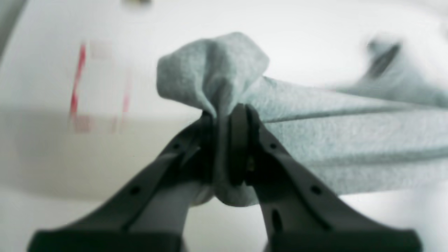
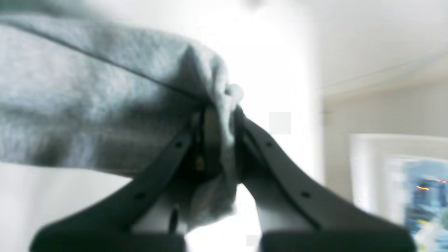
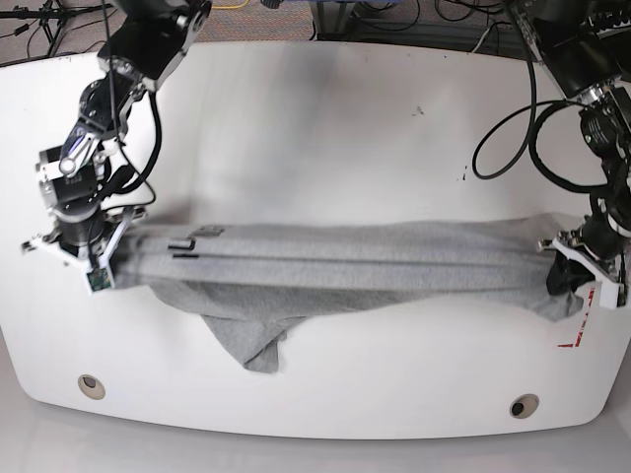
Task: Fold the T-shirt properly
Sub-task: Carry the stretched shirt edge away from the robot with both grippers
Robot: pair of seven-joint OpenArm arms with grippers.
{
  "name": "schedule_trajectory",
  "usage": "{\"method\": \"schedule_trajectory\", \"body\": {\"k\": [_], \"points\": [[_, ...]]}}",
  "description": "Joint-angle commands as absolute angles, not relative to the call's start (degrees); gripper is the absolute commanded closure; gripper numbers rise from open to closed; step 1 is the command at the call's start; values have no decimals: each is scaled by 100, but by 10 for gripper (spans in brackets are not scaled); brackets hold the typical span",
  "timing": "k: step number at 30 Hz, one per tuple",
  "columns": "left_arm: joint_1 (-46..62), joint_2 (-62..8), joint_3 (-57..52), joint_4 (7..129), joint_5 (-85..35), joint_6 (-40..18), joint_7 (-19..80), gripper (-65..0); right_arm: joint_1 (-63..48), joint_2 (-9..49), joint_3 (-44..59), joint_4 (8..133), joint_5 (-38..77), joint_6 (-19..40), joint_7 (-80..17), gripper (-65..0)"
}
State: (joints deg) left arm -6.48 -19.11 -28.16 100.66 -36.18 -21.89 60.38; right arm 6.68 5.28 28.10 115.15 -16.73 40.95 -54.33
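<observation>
Only base view shows the T-shirt [image 3: 345, 261] stretched across the tabletop [image 3: 325, 108]. Left pincer [image 1: 225, 140] and right pincer [image 2: 218, 140] each clamped tight on bunched cloth.

A white tabletop [image 3: 325, 118] with rounded corners carries a heather-grey T-shirt [image 3: 345, 261], drawn out in a long band across its middle. One loose flap of the T-shirt sags toward the near edge and lies on the surface. Red tape marks [image 3: 580, 335] sit just beyond the T-shirt's end on the base view's right. Two round holes [image 3: 91, 385] pierce the tabletop near its front edge, below the T-shirt.
</observation>
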Motion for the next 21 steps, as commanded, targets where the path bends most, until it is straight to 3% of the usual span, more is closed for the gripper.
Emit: {"method": "schedule_trajectory", "body": {"k": [1, 9, 21], "points": [[-409, -2044, -2941, 10141, -3591, -2378, 5824, 0, 259, 259, 2949, 11626, -1842, 4000, -5077, -6], [637, -2044, -3178, 10123, -3556, -2712, 5815, 0, -681, -207, 3178, 11626, -1842, 4000, -4708, -6], [1543, -2229, -3160, 10114, -3354, -2941, 5815, 0, -1455, -251, 3257, 11626, -1842, 4000, -4708, -6]]}}
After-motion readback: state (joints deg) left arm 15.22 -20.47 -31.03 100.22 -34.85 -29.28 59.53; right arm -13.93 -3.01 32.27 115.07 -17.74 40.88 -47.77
